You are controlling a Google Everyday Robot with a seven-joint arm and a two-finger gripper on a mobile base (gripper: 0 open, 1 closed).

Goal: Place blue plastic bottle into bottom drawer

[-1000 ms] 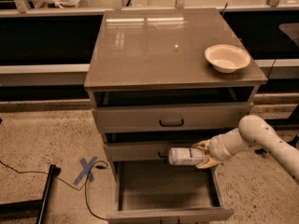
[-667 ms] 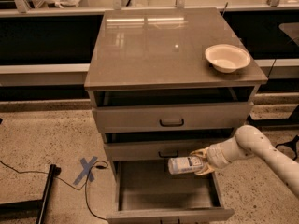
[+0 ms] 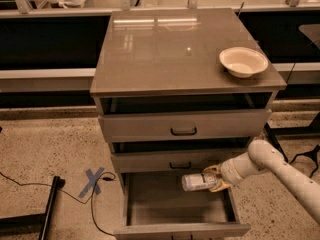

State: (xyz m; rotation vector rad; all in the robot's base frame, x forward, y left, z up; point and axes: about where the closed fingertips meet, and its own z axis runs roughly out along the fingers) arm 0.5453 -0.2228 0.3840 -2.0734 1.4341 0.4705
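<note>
The blue plastic bottle [image 3: 196, 182] lies on its side in my gripper [image 3: 212, 179], its base end pointing left. My gripper is shut on the bottle and holds it over the open bottom drawer [image 3: 180, 230], just below the middle drawer's front. My white arm reaches in from the lower right. The bottom drawer is pulled out and its grey floor shows under the bottle.
A cream round bowl [image 3: 243, 61] sits on the cabinet top [image 3: 165, 49] at the right. Two shallower drawers with black handles [image 3: 183, 131] are above. A blue tape cross [image 3: 93, 181] and a black cable lie on the floor at the left.
My gripper and the bottle have moved down and slightly left, from level with the middle drawer's front to over the open bottom drawer.
</note>
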